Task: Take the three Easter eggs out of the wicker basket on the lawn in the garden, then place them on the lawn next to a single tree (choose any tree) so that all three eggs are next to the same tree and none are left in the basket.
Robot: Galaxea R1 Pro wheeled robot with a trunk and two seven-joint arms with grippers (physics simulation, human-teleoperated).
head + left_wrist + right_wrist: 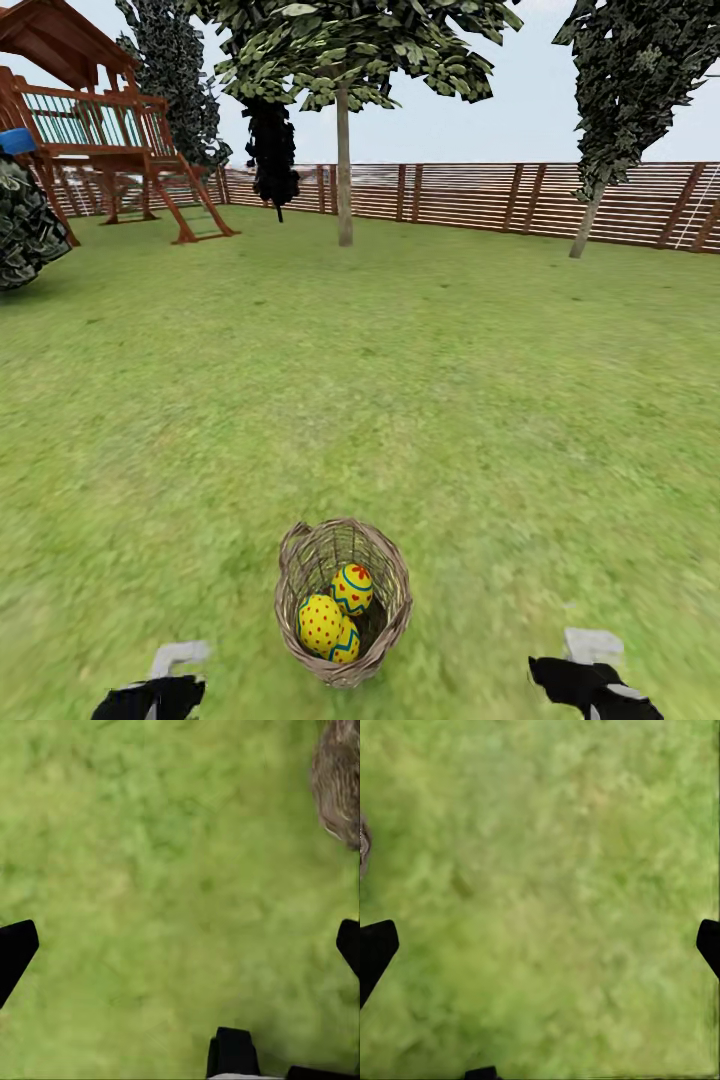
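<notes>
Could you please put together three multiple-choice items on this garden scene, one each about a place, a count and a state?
1. Where is the wicker basket?
A. On the play set's deck
B. On the lawn between the two arms
C. Against the fence

2. How many Easter eggs lie in the basket?
A. One
B. Two
C. Three

3. What is the left gripper doing?
A. Open over bare grass
B. Shut on an egg
C. Shut on the basket's rim

Answers:
1. B, the head view shows it on grass low in the middle, an arm at each side.
2. C, three yellow patterned eggs are bunched inside.
3. A, its fingertips stand far apart with only grass between.
</notes>
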